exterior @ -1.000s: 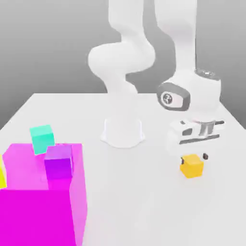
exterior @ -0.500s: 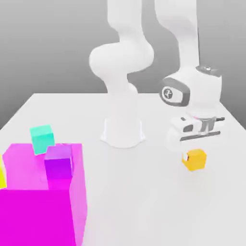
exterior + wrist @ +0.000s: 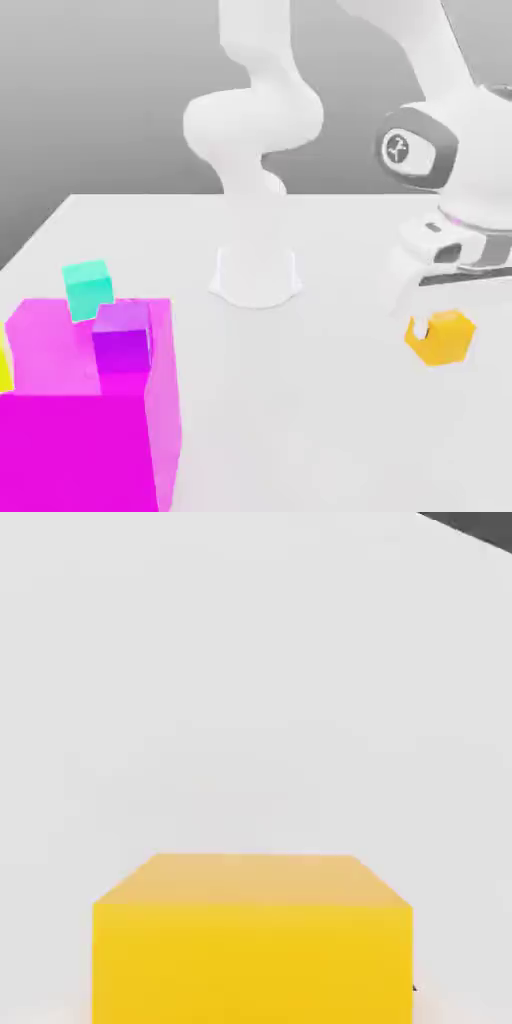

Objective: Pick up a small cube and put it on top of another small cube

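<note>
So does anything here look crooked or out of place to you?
Slightly: the purple cube and the teal cube sit at different angles on the magenta block, not neatly lined up. Nothing looks damaged. The orange cube is gripped by the tool.

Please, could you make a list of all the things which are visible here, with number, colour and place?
small cube: 1, orange-yellow, held in the gripper
teal cube: 1, teal, exterior view's left, on the magenta block
purple cube: 1, purple, exterior view's left
large block: 1, magenta, exterior view's left
yellow object: 1, yellow, exterior view's left edge
table: 1, pale grey, below
gripper: 1, white, exterior view's right
</note>
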